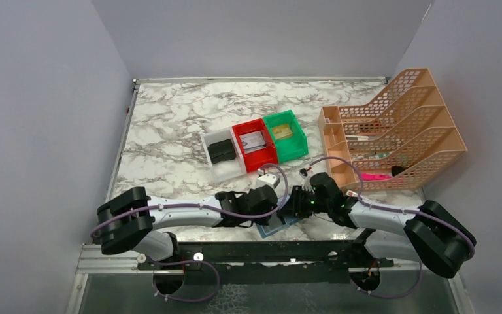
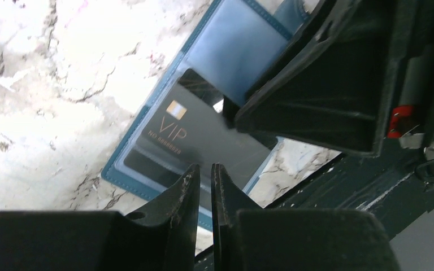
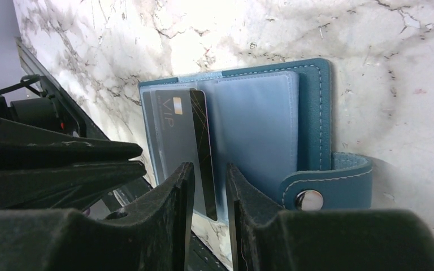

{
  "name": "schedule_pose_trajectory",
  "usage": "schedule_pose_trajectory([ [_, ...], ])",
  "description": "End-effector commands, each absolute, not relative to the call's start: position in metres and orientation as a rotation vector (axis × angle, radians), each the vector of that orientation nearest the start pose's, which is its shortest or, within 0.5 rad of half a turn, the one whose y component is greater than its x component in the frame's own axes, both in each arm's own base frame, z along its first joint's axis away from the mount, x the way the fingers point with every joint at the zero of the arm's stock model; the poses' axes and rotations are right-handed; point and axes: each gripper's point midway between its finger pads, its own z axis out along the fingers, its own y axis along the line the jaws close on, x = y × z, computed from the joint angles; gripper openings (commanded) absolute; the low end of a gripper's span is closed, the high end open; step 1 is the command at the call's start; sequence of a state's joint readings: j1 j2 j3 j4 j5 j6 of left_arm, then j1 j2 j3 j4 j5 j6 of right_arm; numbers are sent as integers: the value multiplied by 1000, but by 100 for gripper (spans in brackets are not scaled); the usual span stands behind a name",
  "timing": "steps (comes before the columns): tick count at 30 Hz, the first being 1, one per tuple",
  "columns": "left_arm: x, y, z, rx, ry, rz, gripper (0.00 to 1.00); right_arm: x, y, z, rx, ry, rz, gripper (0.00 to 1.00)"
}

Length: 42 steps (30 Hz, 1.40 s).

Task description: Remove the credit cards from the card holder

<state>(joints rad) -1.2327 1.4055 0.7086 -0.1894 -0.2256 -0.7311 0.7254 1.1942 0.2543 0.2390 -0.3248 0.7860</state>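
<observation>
1. Flat and unfolded on the marble tabletop (image 1: 170,131), at 6 o'clock by the near edge: the teal card holder (image 1: 280,226), light blue pockets facing up.
2. Directly over it, tip to tip: the left hand (image 1: 285,210) reaching in from 9 o'clock, the right hand (image 1: 301,204) from 3 o'clock.
3. Partly out of a pocket: a black card (image 2: 203,135) lettered "VIP", tilted off the panel.
4. In the left wrist view, the left hand (image 2: 205,180) nearly pressed together, with only a thin slit between its tips. Card holder (image 2: 113,169) at 12 o'clock of those tips, the card's near edge right at them. Cannot tell whether that edge is pinched.
5. Same view, at 1 o'clock: one of the right hand's fingers (image 2: 294,96), its tip against the card's far edge.
6. In the right wrist view, the right hand (image 3: 210,180) spread a little. Card holder (image 3: 313,113) at 12 o'clock, the card (image 3: 183,124) in line with the gap. Nothing visibly clamped.
7. At 4 o'clock of the holder: its snap tab (image 3: 328,180), curled over.
</observation>
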Motion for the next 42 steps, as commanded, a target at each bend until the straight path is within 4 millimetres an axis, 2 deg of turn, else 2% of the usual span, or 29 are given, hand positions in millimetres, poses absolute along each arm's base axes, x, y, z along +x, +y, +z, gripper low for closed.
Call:
schedule_pose_trajectory([
  [1,120,-323,45,618,2467,-587,17,134,233,3,-94,2593,1054,33],
  [6,109,-314,21,612,2541,-562,9,132,236,2,-97,2598,1080,32],
  [13,98,-295,2,558,2601,-538,5,129,243,5,-114,2588,1153,28],
  [18,96,-292,-1,552,2611,-529,4,129,245,8,-113,2579,1171,18],
  [24,95,-290,-2,553,2611,-523,3,136,238,11,-89,2553,1103,1],
  [36,90,-274,-11,523,2636,-492,2,156,211,16,13,2515,911,1],
  [40,90,-276,-11,529,2637,-490,2,152,219,21,-6,2503,992,2],
  [42,90,-278,-11,537,2635,-491,2,146,227,24,-23,2494,1077,7],
])
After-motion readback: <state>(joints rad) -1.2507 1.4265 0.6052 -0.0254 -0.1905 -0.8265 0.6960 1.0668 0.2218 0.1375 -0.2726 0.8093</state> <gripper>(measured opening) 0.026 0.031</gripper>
